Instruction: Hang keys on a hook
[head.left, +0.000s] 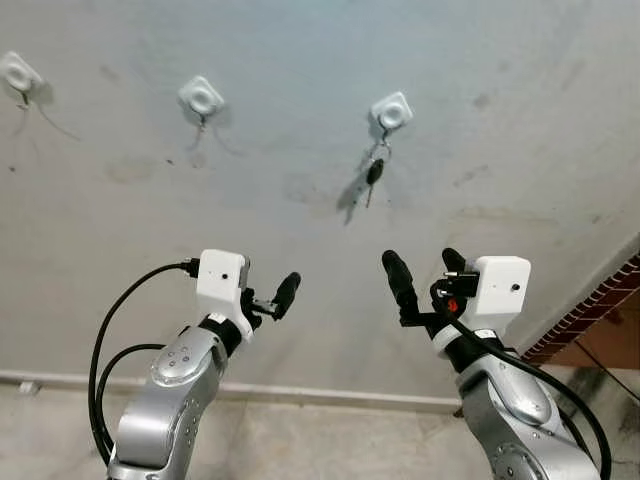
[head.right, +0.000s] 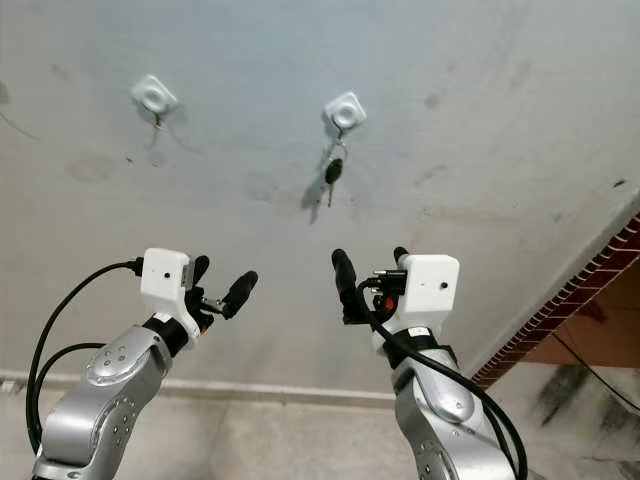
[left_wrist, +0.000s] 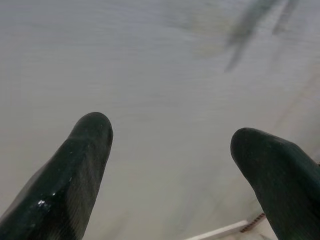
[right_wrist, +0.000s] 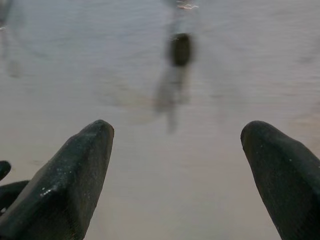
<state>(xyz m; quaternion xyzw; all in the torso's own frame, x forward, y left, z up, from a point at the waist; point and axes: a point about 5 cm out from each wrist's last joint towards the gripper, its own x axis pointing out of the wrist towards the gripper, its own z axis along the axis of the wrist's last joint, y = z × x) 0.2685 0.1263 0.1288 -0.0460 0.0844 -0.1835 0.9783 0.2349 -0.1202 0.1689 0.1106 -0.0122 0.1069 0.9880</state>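
Wall (head.left: 300, 300) with three white hooks | left gripper (head.left: 268, 298) at 7 o'clock, jaws open, empty | right gripper (head.left: 425, 275) at 5 o'clock, jaws open, empty | keys (head.left: 374, 172) hanging on hook (head.left: 391, 111) at 1 o'clock

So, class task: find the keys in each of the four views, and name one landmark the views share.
Left eye: keys hang right of centre, near the top.
Right eye: keys at centre, near the top.
Left wrist: no keys made out; bare wall.
Right wrist: blurred dark key near the top.
Shared landmark: the white hook above the keys, in both eye views.
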